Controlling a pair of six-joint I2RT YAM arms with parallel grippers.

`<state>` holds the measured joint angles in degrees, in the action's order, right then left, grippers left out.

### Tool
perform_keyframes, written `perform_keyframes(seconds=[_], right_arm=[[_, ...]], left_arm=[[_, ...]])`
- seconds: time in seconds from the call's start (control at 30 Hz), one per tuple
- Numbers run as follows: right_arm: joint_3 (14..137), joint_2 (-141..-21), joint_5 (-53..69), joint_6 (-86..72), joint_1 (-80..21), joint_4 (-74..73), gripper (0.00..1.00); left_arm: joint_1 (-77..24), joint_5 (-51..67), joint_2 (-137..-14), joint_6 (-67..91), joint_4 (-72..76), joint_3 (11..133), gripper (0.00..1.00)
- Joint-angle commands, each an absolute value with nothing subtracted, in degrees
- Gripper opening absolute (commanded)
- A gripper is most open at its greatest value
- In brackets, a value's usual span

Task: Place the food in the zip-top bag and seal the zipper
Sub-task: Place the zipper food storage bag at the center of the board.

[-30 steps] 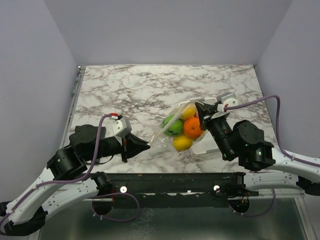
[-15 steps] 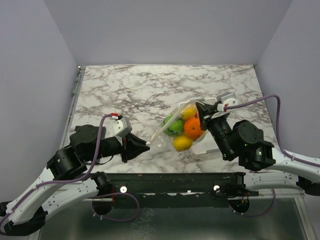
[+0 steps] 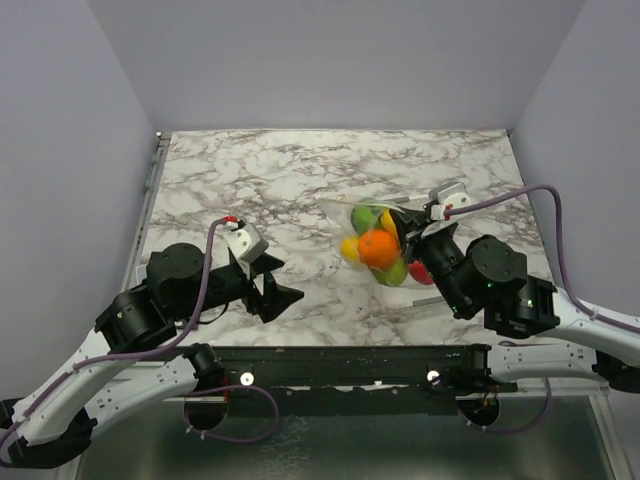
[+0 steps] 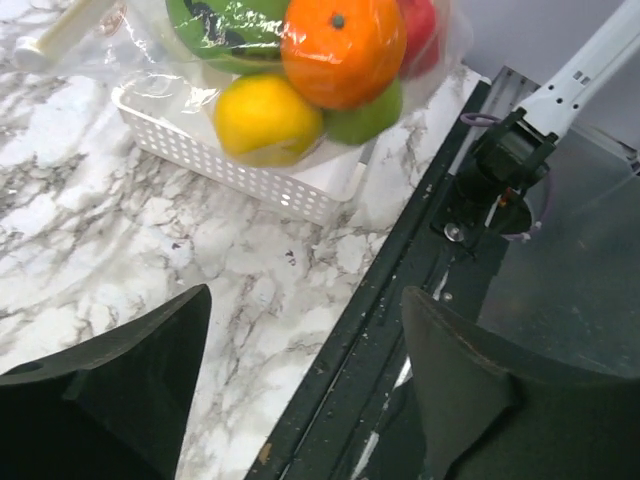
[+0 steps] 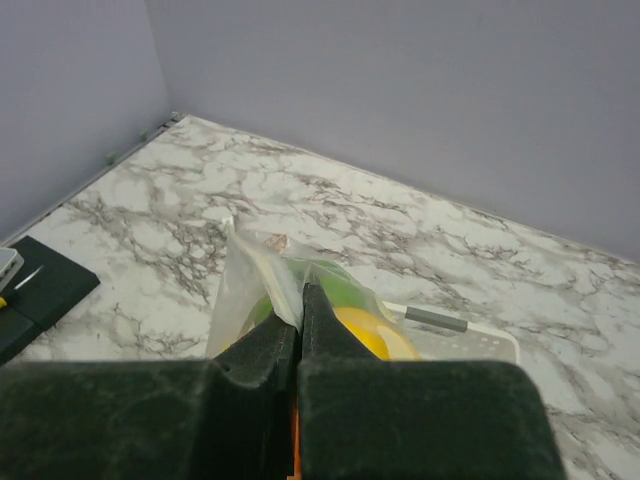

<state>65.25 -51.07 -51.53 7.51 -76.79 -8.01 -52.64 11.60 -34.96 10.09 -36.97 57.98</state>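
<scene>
The zip-top bag hangs from my right gripper, which is shut on its top edge. Inside it the food is bunched together: an orange, a yellow fruit, a dark-striped green ball, a green piece and a red one. A pale strip, the zipper, sticks out to the left of the bag's top; I cannot tell whether it is sealed. My left gripper is open and holds nothing, high over the marble to the left of the bag.
A white perforated tray lies under and behind the hanging bag. A black rail runs along the near table edge. Purple walls close in the table on the left, back and right.
My left gripper let go of the bag's left corner, opened wide and drew back. The bag gathered under the right gripper and now hangs from it, shifted right.
</scene>
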Motion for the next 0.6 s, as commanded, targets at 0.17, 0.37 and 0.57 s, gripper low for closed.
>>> perform_keyframes(seconds=[0.17, 0.37, 0.57], right_arm=[[71.4, -55.7, -43.5, 3.5, -76.6, -17.9, 0.01], [73.5, -58.5, -37.5, 1.5, -76.6, -22.2, 0.01], [73.4, -58.3, -29.4, -0.7, -76.6, -25.4, 0.00]], left_arm=[[-52.9, 4.4, -37.5, 9.2, -36.0, 63.2, 0.86], [-52.9, 5.5, -39.9, 7.3, -35.8, 65.6, 0.87], [-53.0, 7.9, -41.9, 5.8, -35.7, 66.0, 0.87]])
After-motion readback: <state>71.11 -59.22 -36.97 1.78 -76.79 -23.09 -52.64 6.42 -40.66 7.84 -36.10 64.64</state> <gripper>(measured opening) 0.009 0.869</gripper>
